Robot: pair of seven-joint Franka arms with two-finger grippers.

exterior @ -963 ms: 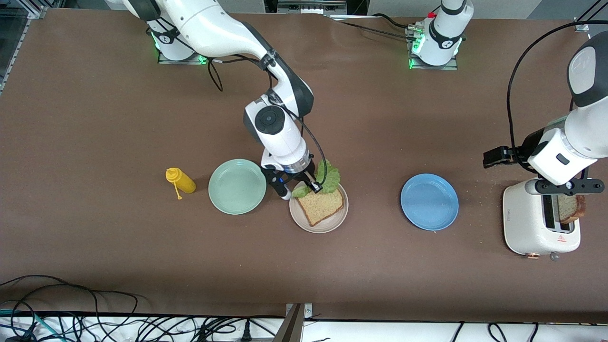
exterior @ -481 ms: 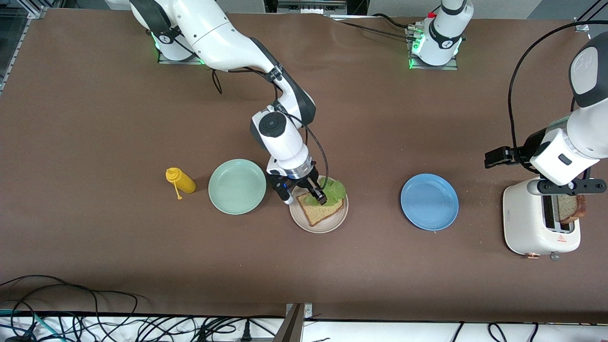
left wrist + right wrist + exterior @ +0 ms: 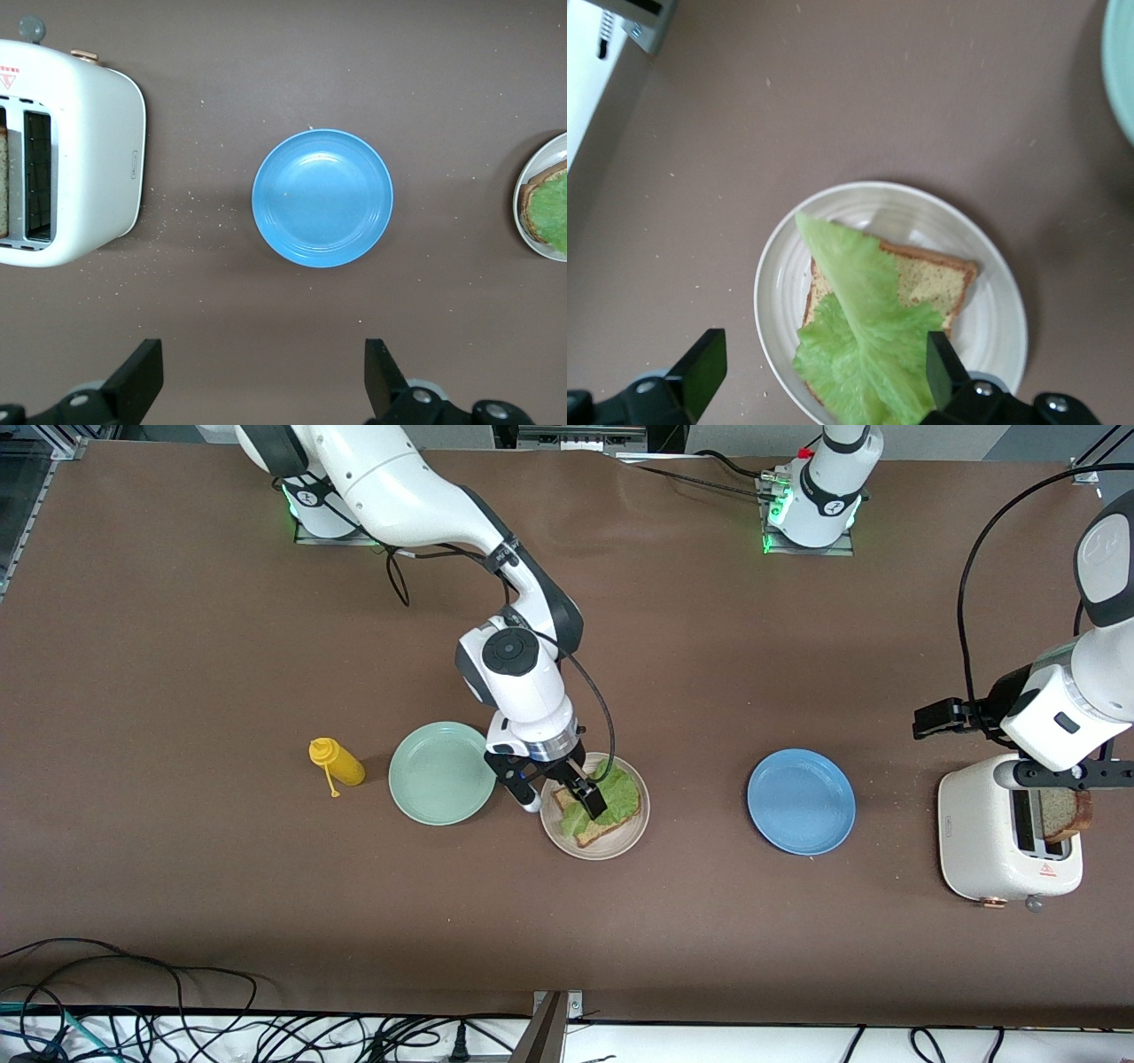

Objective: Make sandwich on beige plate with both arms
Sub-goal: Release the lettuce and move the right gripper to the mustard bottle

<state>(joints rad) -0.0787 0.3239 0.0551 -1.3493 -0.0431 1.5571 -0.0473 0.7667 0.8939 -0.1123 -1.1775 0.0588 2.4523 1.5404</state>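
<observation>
The beige plate (image 3: 634,831) holds one brown bread slice (image 3: 613,828) with the green lettuce leaf (image 3: 617,795) lying on it. My right gripper (image 3: 563,804) is open just above the plate, one finger at the leaf's edge. In the right wrist view the lettuce (image 3: 864,345) covers most of the bread (image 3: 932,282) on the plate (image 3: 778,283), between the spread jaws of my right gripper (image 3: 821,376). A second bread slice (image 3: 1060,815) stands in the toaster (image 3: 983,841). My left gripper (image 3: 1059,775) is open and empty in the air over the toaster; it also shows in the left wrist view (image 3: 263,381).
A mint green plate (image 3: 441,772) lies beside the beige plate, toward the right arm's end, with a yellow mustard bottle (image 3: 337,763) past it. A blue plate (image 3: 801,802) lies between the beige plate and the toaster. Cables run along the table edge nearest the front camera.
My right gripper carried the lettuce from the plate's edge over the bread, laid it down and opened. My left arm shifted slightly over the toaster.
</observation>
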